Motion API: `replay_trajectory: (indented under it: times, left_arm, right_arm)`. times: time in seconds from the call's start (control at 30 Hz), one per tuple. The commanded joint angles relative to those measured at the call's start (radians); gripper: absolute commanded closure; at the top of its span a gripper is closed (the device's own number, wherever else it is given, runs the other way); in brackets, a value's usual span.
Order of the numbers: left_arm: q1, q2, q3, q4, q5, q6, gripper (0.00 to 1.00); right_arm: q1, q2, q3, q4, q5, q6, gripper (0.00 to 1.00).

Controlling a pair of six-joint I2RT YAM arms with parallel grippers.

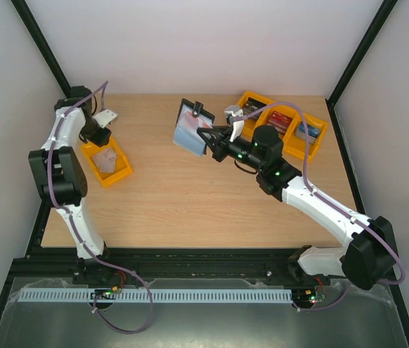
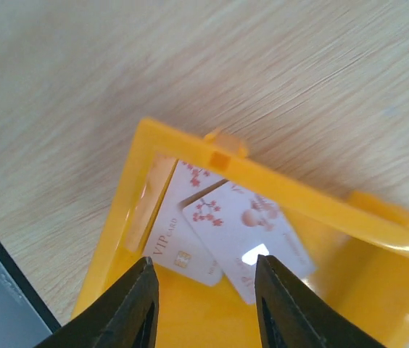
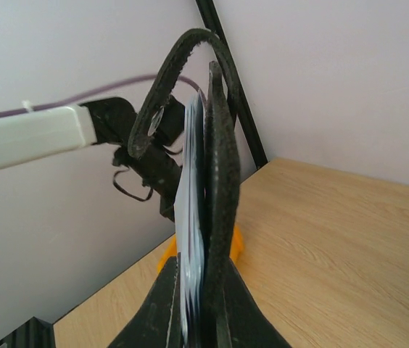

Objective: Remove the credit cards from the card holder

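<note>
Two credit cards [image 2: 242, 226] lie overlapping in a yellow tray [image 2: 277, 181], beneath the left end effector [image 2: 204, 274], jaws parted and empty. The right end effector [image 1: 214, 139] pinches the black card holder [image 1: 190, 129] upright above the counter [image 1: 190, 199]. Cards look thin, stiff, slick; best gripped by an edge.

walls [image 1: 204, 43]: plain white | table [image 1: 190, 196]: light wood | frame posts [image 1: 41, 43]: black | light: even, soft

Left hand [image 2: 204, 267] ajar, right hand [image 3: 197, 293] clamped
</note>
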Motion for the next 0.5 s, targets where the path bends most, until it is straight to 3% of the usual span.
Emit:
replay_trajectory:
  times: [0.0,0.1,0.27,0.37,0.47]
  left_arm:
    - [-0.014,-0.141,-0.059,-0.049,0.149,-0.064,0.64]
    - [-0.02,-0.154,-0.142,-0.049,0.122,-0.143,0.74]
    - [-0.038,-0.211,-0.281,0.036,0.113,-0.251,0.74]
    - [-0.039,-0.216,-0.301,0.043,0.175,-0.271,0.76]
    - [-0.03,-0.176,-0.308,0.061,0.166,-0.305,0.85]
  right_arm:
    - [0.001,-0.022,-0.008,0.022,-0.025,-0.009,0.98]
    - [0.001,-0.026,-0.011,0.017,-0.03,-0.018,0.98]
    - [0.001,-0.029,-0.012,0.013,-0.036,-0.022,0.98]
    - [0.001,-0.033,-0.015,0.008,-0.033,-0.025,0.98]
    - [0.001,-0.037,-0.016,0.006,-0.035,-0.026,0.98]
